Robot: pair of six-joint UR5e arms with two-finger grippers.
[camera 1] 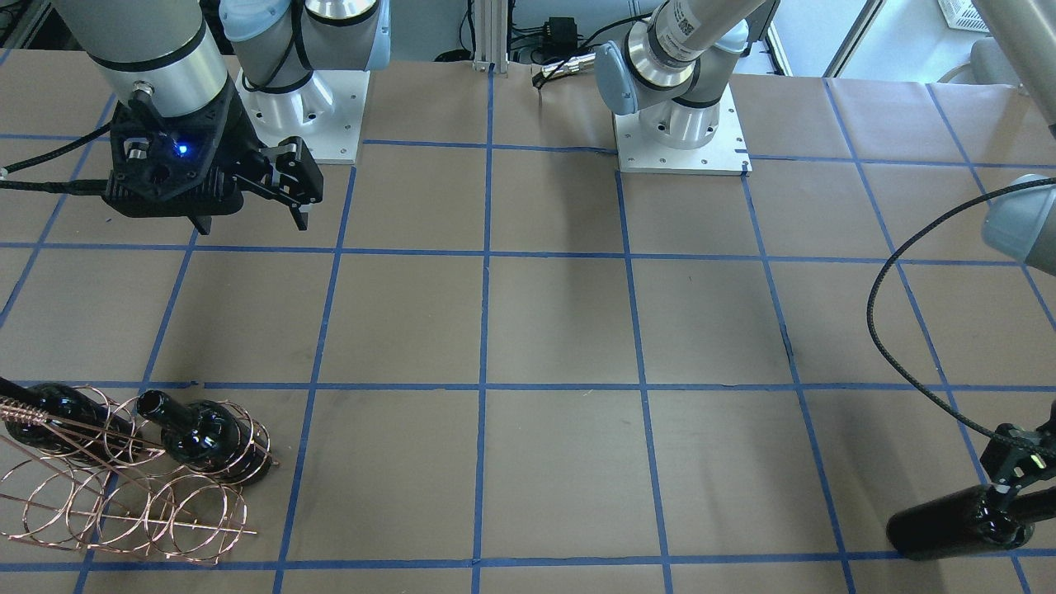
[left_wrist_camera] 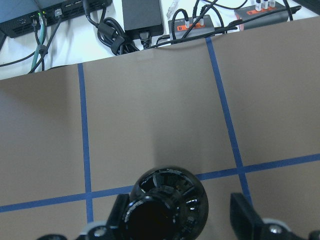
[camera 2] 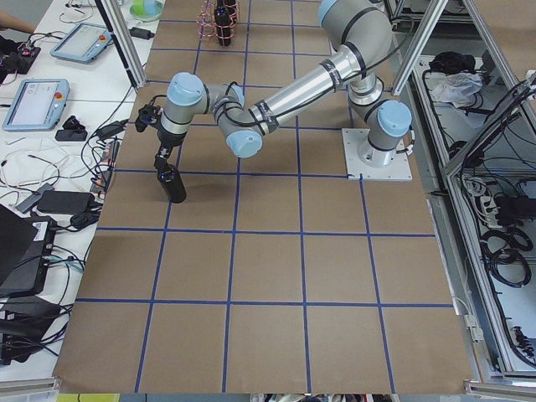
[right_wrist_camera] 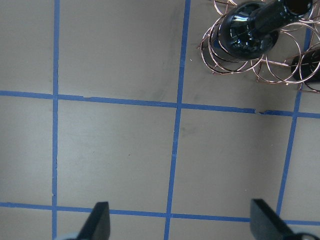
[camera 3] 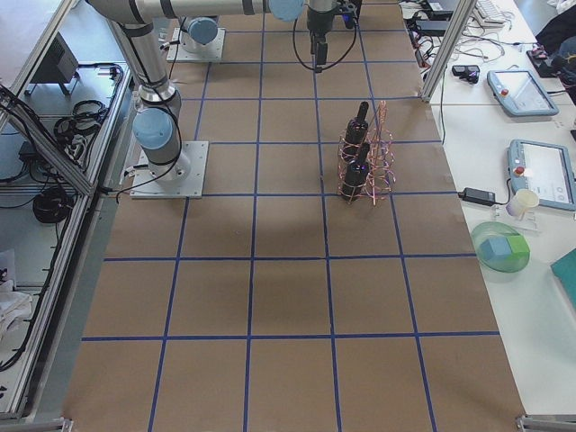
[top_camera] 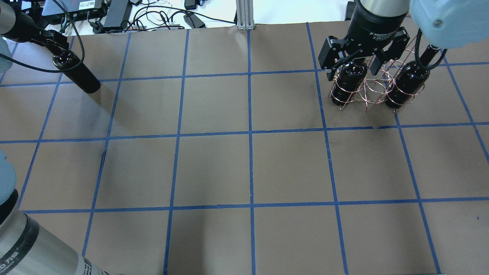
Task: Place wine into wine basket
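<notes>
A near-black wine bottle (top_camera: pixel 78 74) stands upright at the table's far left; it also shows in the front view (camera 1: pixel 949 524). My left gripper (left_wrist_camera: pixel 181 220) reaches down around the bottle's top (left_wrist_camera: pixel 165 210). One finger (left_wrist_camera: pixel 119 215) is against the bottle and the other (left_wrist_camera: pixel 245 217) stands clear of it, so the gripper is open. The copper wire wine basket (top_camera: pixel 376 93) stands at the far right and holds two more bottles (top_camera: pixel 345 82) (top_camera: pixel 407 82). My right gripper (top_camera: pixel 352 71) is open and empty, raised above the table on the robot's side of the basket (right_wrist_camera: pixel 280 75).
Brown paper with a blue tape grid covers the table. Cables and power supplies (top_camera: pixel 114 11) lie past the far edge. The left arm's black cable (camera 1: pixel 887 330) loops above the table. Both arm bases (camera 1: pixel 681 136) are bolted on the robot's side.
</notes>
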